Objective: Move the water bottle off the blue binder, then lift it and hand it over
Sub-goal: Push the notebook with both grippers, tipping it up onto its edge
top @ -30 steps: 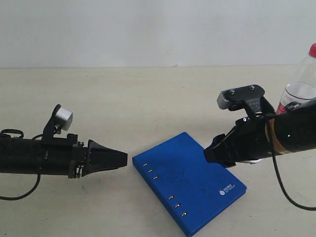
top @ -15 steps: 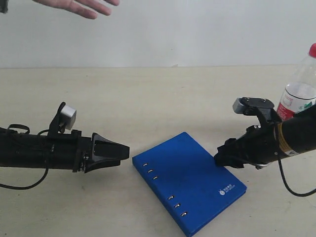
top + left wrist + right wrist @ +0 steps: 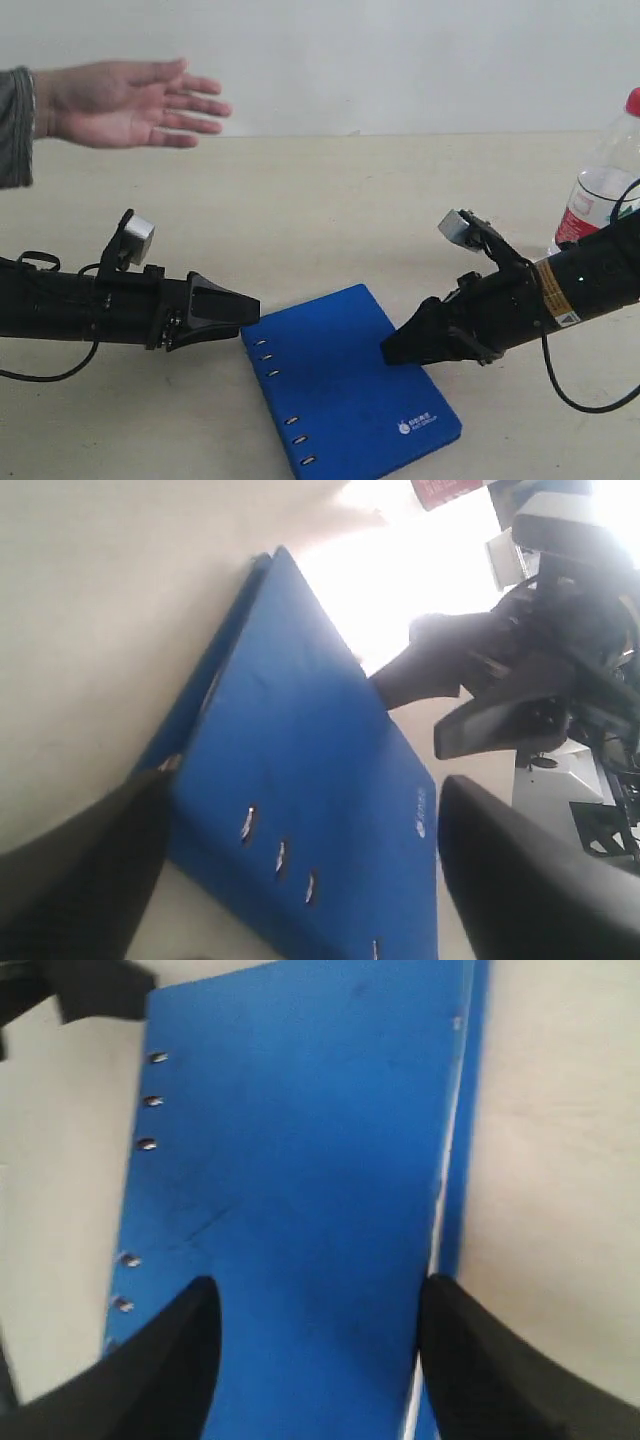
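Note:
The water bottle [image 3: 606, 178], clear with a red cap and red-and-white label, stands on the table at the far right, apart from the binder. The blue binder [image 3: 345, 390] lies flat at the front centre, metal rings along its left side. My left gripper [image 3: 246, 312] is open, level with the binder's far-left corner; in the left wrist view the blue binder [image 3: 300, 730] fills the gap between the fingers [image 3: 90, 880]. My right gripper [image 3: 394, 351] is open, its tip low over the binder's right edge. The right wrist view shows its fingers [image 3: 180, 1350] spread over the blue binder [image 3: 300, 1130].
A person's open hand [image 3: 130, 100] reaches in palm-up at the upper left, above the table. The beige table [image 3: 320, 210] ends at a white wall behind. My right arm [image 3: 480, 665] shows beyond the binder in the left wrist view.
The binder has slid left and turned, and now lies closer to my left gripper. My right gripper moved left and lower over its edge. The hand came down further into view.

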`<action>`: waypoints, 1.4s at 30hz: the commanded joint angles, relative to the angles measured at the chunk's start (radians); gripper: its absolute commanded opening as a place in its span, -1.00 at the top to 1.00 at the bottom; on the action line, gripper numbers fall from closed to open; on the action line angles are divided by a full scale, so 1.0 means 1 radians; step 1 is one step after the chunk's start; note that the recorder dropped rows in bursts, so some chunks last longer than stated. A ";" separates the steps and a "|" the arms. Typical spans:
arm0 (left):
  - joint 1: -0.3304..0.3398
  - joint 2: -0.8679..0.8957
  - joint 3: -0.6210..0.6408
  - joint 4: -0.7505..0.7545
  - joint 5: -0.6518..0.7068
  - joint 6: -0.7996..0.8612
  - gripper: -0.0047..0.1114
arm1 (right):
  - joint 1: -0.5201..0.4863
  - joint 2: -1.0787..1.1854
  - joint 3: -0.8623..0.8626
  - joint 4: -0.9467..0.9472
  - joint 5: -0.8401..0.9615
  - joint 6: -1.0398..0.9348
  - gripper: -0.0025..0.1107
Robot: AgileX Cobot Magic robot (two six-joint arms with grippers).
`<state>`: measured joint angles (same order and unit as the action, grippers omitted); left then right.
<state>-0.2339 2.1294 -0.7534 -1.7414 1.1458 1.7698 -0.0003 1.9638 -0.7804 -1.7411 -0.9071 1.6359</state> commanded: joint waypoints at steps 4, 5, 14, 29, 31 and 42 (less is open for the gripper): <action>-0.007 0.000 -0.002 -0.003 0.001 -0.006 -0.29 | 0.000 0.001 -0.010 -0.003 -0.268 -0.038 0.03; -0.007 0.000 -0.002 -0.003 0.001 -0.006 -0.29 | 0.000 0.001 -0.010 -0.003 -0.289 -0.038 0.03; -0.007 0.000 -0.003 -0.003 0.009 -0.006 -0.29 | 0.090 0.002 -0.010 -0.003 -0.242 -0.039 0.03; -0.007 0.000 -0.003 -0.003 0.009 -0.006 -0.29 | 0.189 0.002 -0.010 -0.003 0.036 -0.182 0.96; -0.007 0.000 -0.003 -0.003 0.009 -0.006 -0.29 | 0.189 0.002 -0.010 -0.001 0.013 -0.209 0.96; -0.007 0.000 -0.003 -0.003 -0.067 -0.004 -0.28 | 0.149 0.001 -0.010 0.082 -0.084 -0.331 0.96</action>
<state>-0.2346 2.1294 -0.7553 -1.7486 1.1184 1.7681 0.1815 1.9659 -0.7867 -1.6717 -1.0304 1.3566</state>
